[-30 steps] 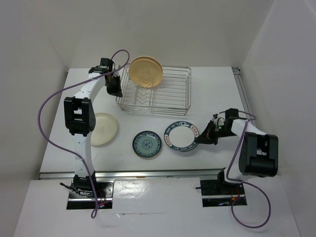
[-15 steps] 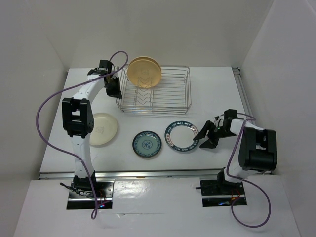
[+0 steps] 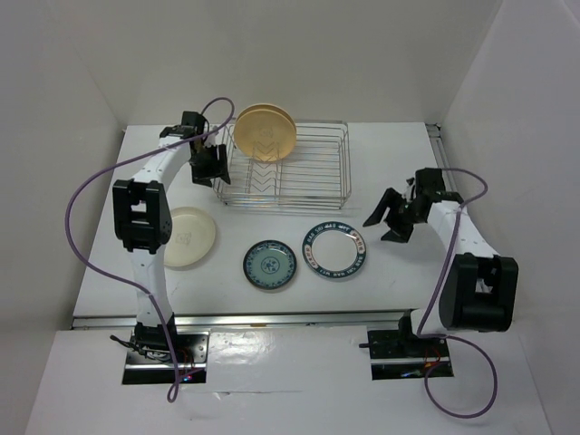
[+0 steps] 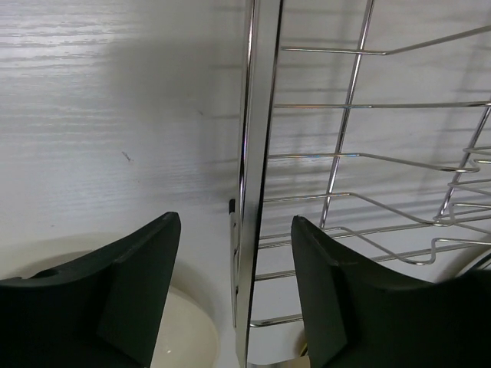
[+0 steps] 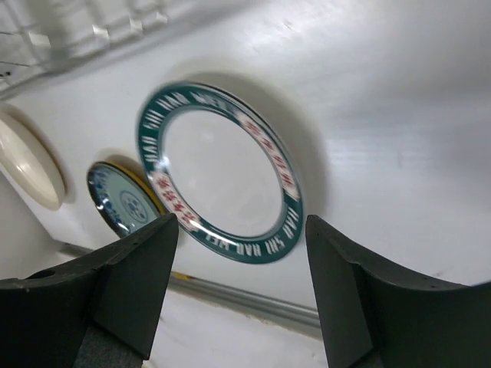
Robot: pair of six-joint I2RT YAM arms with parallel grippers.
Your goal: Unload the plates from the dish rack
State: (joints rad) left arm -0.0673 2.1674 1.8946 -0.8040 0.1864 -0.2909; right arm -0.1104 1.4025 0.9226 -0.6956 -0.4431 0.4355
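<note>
One dark-rimmed plate (image 5: pixel 219 172) | rim lettering blurred | right claw (image 5: pixel 242 220) spread

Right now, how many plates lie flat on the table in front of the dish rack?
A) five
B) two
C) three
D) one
C: a cream plate, a blue-patterned plate and a dark-rimmed plate lie in a row on the table, in front of the dish rack.

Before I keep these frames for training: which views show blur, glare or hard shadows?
Right wrist: the dark-rimmed round plate with red marks is slightly blurred. Left wrist: the silver wire dish rack is sharp, with glints and striped shadows on the white table. Top external: evenly lit, sharp, soft shadows.
</note>
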